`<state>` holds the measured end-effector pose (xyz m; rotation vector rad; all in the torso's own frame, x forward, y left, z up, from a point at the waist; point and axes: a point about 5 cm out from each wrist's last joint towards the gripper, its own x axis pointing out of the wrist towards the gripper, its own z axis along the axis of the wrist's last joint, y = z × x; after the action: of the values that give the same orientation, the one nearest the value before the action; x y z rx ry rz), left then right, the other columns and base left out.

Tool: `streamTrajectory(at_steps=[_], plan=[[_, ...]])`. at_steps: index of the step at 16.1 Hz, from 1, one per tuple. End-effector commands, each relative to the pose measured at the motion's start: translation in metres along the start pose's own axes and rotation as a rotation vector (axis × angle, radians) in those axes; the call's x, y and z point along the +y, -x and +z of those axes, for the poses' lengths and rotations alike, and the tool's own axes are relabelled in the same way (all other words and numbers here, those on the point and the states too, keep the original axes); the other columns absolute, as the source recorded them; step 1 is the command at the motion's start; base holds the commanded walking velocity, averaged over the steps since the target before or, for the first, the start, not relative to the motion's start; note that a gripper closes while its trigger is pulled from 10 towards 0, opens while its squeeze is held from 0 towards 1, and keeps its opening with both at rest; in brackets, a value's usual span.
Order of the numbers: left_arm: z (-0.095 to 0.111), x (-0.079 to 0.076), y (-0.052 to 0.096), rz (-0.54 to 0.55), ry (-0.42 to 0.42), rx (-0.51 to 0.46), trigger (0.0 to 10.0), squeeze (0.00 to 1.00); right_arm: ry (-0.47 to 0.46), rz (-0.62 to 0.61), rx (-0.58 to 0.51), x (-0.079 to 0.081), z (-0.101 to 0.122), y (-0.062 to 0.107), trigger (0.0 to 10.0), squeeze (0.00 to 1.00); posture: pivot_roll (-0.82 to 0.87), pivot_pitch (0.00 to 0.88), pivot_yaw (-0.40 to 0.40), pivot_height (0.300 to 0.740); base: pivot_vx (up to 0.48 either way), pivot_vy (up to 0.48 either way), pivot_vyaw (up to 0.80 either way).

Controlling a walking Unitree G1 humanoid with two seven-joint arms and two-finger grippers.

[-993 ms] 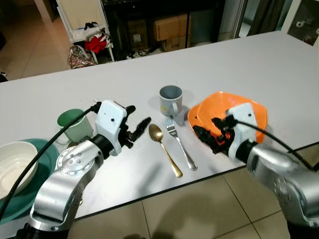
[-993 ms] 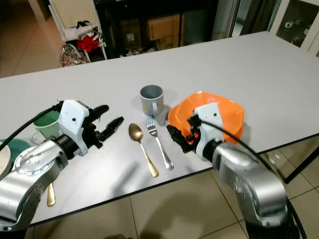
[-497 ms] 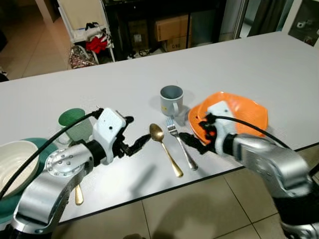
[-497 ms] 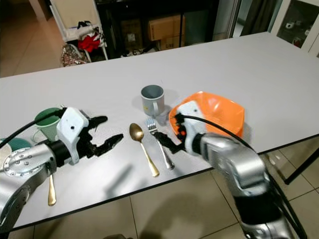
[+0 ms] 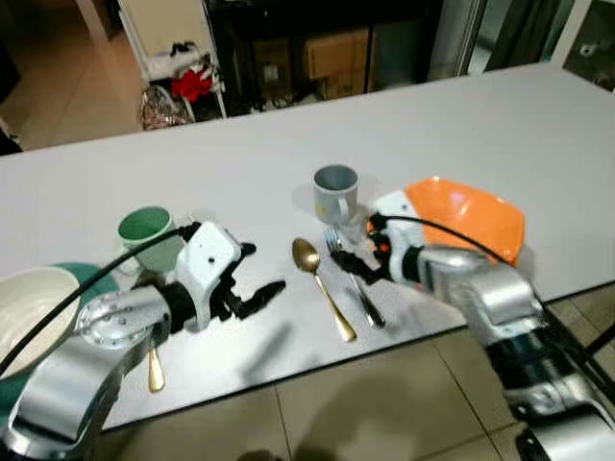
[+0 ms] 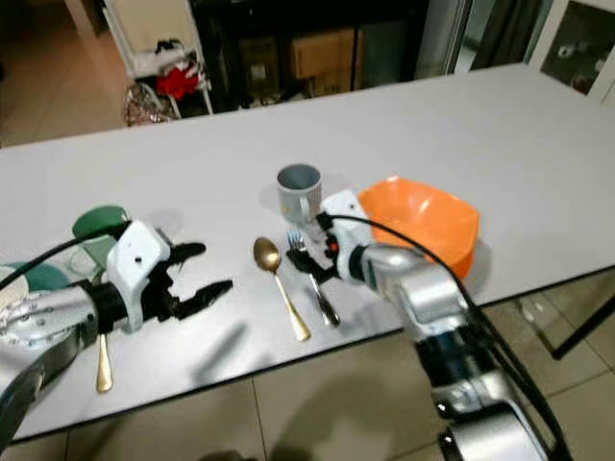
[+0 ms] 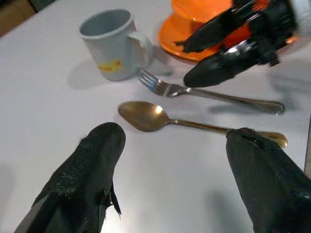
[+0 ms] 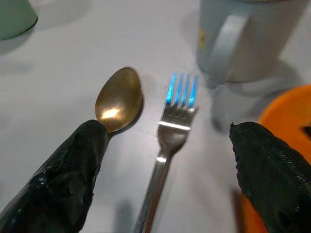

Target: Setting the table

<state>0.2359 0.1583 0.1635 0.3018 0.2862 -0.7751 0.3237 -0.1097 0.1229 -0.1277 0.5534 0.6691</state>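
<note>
Your right end effector hangs wide open, empty, over the fork at frame centre on the desk. Head view adds your left end effector, spread open, empty, lower left.

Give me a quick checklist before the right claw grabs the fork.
1. Right claw open: ok, fingers spread wide.
2. Claw lined up over the fork: ok, fork lies between the fingers.
3. Fork free of neighbours: ok, apart from the gold spoon and the grey mug.
4. Orange plate clear of the claw: cannot tell, it sits close to one finger.
5. Left claw out of the way: ok, open, left of the spoon.
</note>
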Motion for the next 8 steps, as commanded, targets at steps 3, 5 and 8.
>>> streamTrajectory(at_steps=[3, 5, 8], plan=[[0.001, 0.001, 0.003, 0.002, -0.01, 0.015, 10.0, 0.07, 0.041, 0.039, -0.011, 0.004, 0.007, -0.014, 10.0, 0.0, 0.12, 0.0, 0.061, 0.74, 0.0, 0.0, 0.0], [0.001, 0.0, 0.004, 0.005, -0.009, 0.017, 10.0, 0.07, 0.055, 0.058, -0.031, 0.006, 0.012, -0.018, 10.0, 0.0, 0.12, 0.0, 0.058, 0.74, 0.0, 0.0, 0.0], [0.001, 0.0, 0.004, 0.008, -0.004, 0.02, 10.0, 0.07, 0.062, 0.061, -0.006, 0.005, 0.011, -0.024, 10.0, 0.0, 0.12, 0.0, 0.058, 0.74, 0.0, 0.0, 0.0]])
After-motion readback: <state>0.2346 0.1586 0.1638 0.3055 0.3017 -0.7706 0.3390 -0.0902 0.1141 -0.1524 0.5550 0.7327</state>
